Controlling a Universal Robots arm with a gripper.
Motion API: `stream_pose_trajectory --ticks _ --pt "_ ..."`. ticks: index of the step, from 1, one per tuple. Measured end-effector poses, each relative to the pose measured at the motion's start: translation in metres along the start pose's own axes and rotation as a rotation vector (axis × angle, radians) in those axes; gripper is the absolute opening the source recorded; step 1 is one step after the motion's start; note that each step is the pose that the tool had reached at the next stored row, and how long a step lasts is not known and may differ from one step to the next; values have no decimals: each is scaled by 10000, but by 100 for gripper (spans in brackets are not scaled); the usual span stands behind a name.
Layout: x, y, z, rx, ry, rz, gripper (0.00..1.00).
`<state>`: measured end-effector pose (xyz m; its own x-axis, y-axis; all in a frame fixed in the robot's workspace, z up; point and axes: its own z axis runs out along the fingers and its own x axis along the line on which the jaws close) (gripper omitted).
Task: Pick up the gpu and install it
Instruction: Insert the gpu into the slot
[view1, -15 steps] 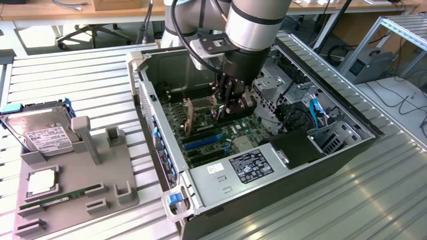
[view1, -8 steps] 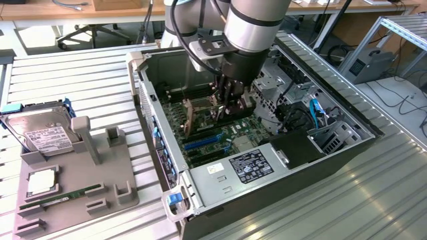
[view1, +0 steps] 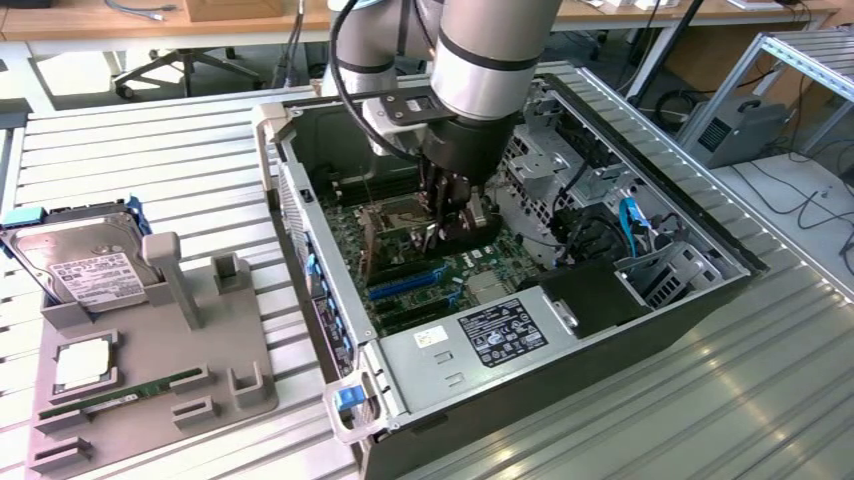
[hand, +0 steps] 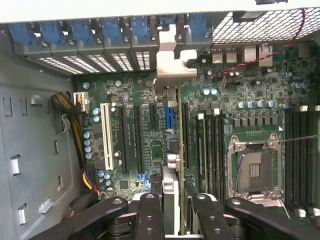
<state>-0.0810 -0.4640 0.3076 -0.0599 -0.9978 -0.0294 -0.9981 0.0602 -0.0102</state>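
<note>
My gripper (view1: 450, 222) reaches down into the open computer case (view1: 694, 235), low over the motherboard (hand: 150, 90). It is shut on the gpu (hand: 171, 192), a slim card that the wrist view sees edge-on between the two black fingers (hand: 149, 215). The card's silvery end bracket (hand: 172, 65) points at the row of rear slot openings with blue latches (hand: 107, 30). The card stands in line with the blue expansion slot (hand: 169, 119), beside the black slots. Whether its edge touches the slot I cannot tell.
A grey holder tray (view1: 160, 400) lies at the exterior view's left, carrying a silver hard drive (view1: 80, 265), a square chip (view1: 83, 365) and a thin green RAM stick (view1: 120, 395). Inside the case are the CPU socket (hand: 252, 170), the power supply (view1: 494, 335) and cables (hand: 75, 125).
</note>
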Motion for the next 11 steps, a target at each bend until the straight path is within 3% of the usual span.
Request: stream_pose_trajectory --ticks 1,2,3,4,6,11 --pt "-2 13 24 5 23 138 27" --pt "1 80 75 9 81 142 27" --pt "1 86 113 9 92 141 27" --pt "-6 151 192 11 111 142 27" --pt "-7 292 249 16 199 141 27" --pt "-44 299 285 19 231 141 27"
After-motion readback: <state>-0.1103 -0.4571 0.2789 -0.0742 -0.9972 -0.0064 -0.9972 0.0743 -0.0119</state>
